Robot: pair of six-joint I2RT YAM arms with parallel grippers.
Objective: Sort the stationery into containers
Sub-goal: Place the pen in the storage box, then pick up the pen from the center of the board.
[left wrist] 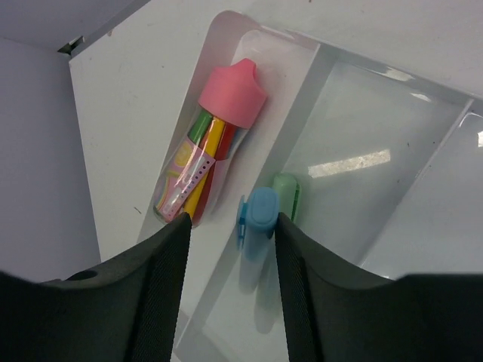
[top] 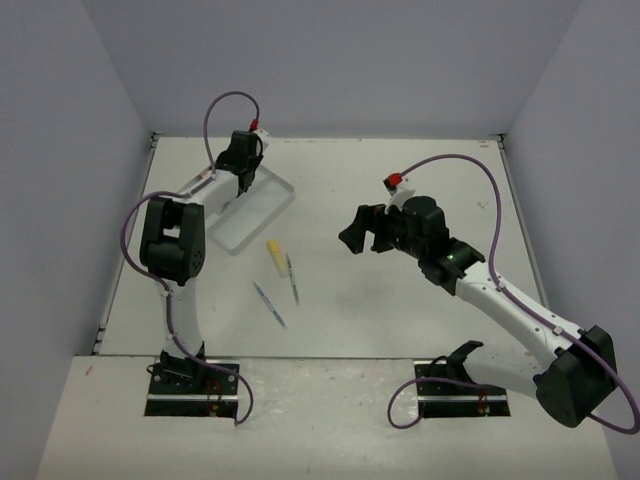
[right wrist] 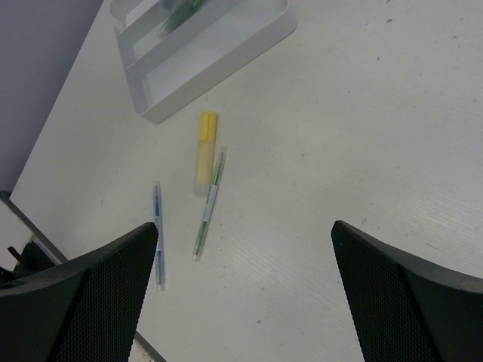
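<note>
The clear tray lies at the back left, and my left gripper hangs over it. In the left wrist view a pink-capped tube rests in the tray's left compartment. A blue-capped marker stands between the fingers of the left gripper, against the right finger and apart from the left one. A pale green highlighter lies just behind it. My right gripper is wide open and empty above the table. Below it lie a yellow highlighter, a green pen and a blue pen.
The three loose items lie on the table between the arms: yellow highlighter, green pen, blue pen. Grey walls close in the table on three sides. The tray shows at the top left of the right wrist view.
</note>
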